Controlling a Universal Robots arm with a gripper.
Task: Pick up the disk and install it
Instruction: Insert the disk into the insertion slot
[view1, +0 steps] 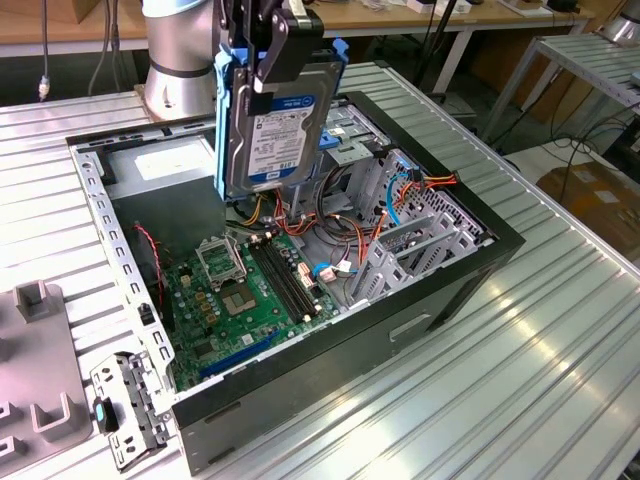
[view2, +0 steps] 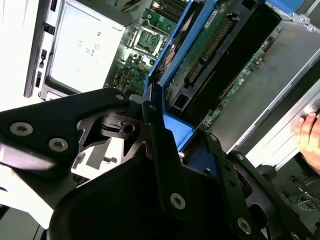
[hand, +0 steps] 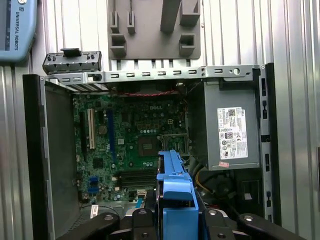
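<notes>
The disk (view1: 272, 120) hangs upright above the open computer case (view1: 440, 290), its labelled metal face showing and a blue carrier frame along its edges. My gripper (view1: 280, 50) is shut on its upper end, close to the arm's base. In the second wrist view the black fingers (view2: 152, 117) clamp the blue frame, and the disk (view2: 200, 55) shows its green circuit side. In the first wrist view the blue edge of the disk (hand: 175, 195) points down over the motherboard (hand: 130, 135).
Inside the case are a metal drive cage (view1: 420, 240), loose coloured cables (view1: 330, 215) and a power supply (hand: 230, 130). A grey fixture (view1: 40, 380) and a small bracket (view1: 125, 410) lie on the table beside the case. A person's hand (view2: 307, 132) shows past the case.
</notes>
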